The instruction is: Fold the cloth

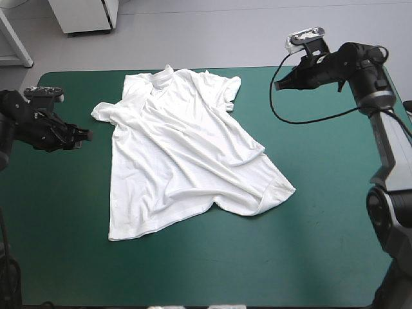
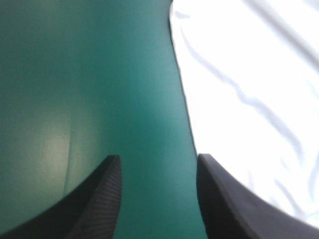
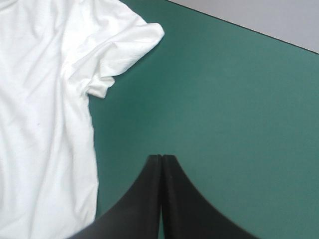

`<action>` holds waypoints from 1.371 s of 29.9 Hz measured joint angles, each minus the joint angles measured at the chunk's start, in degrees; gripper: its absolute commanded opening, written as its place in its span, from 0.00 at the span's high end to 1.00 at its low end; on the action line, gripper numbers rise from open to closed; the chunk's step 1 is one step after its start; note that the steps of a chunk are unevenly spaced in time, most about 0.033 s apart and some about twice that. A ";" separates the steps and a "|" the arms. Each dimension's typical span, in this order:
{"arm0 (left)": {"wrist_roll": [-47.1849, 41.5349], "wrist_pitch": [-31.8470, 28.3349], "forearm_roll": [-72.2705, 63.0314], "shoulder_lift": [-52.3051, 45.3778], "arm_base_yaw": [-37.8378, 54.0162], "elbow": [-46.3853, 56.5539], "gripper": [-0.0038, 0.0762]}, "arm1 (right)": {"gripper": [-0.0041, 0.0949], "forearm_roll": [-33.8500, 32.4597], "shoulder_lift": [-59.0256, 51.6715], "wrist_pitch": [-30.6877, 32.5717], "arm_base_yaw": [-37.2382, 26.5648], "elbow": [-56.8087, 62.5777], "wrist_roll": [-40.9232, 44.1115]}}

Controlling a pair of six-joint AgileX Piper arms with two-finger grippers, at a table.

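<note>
The white T-shirt (image 1: 180, 145) lies spread and wrinkled on the teal-green cover, collar toward the far edge, its lower right corner bunched. My left gripper (image 1: 84, 136) hovers just left of the shirt's side edge, fingers open with bare cover between them; the left wrist view shows the T-shirt (image 2: 254, 94) edge beside my left gripper (image 2: 158, 162). My right gripper (image 1: 278, 84) hangs above the far right of the table, fingers shut and holding nothing. In the right wrist view the T-shirt (image 3: 45, 114) and its sleeve lie ahead and to one side of my right gripper (image 3: 161, 158).
The table's far edge (image 3: 249, 27) runs close behind the collar and the right sleeve. Bare teal-green cover (image 1: 212, 270) stretches in front of the shirt and to its right.
</note>
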 measured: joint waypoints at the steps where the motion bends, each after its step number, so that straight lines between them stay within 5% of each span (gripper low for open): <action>1: 0.00 0.31 -0.85 -2.25 0.00 0.00 0.52 | 0.97 -0.05 -2.56 1.14 0.00 1.67 0.00; 7: 0.33 1.36 -4.43 -13.41 -0.85 -0.04 0.52 | 0.83 -0.71 -20.52 5.25 0.00 16.77 -1.29; 15: -3.32 1.48 0.42 -18.92 -13.82 0.28 0.52 | 0.47 -0.76 -46.13 3.84 0.00 38.22 -1.50; 21: -5.88 1.43 3.32 -20.95 -19.94 3.87 0.48 | 0.44 -1.57 -58.18 4.72 0.07 47.04 2.67; 30: -6.26 1.42 4.04 -22.91 -20.20 15.88 0.44 | 0.44 -6.67 -53.27 13.60 7.79 48.48 9.67; 41: -6.70 1.13 6.05 -21.43 -20.20 30.12 0.44 | 0.44 -7.90 -39.54 14.04 10.52 43.51 10.71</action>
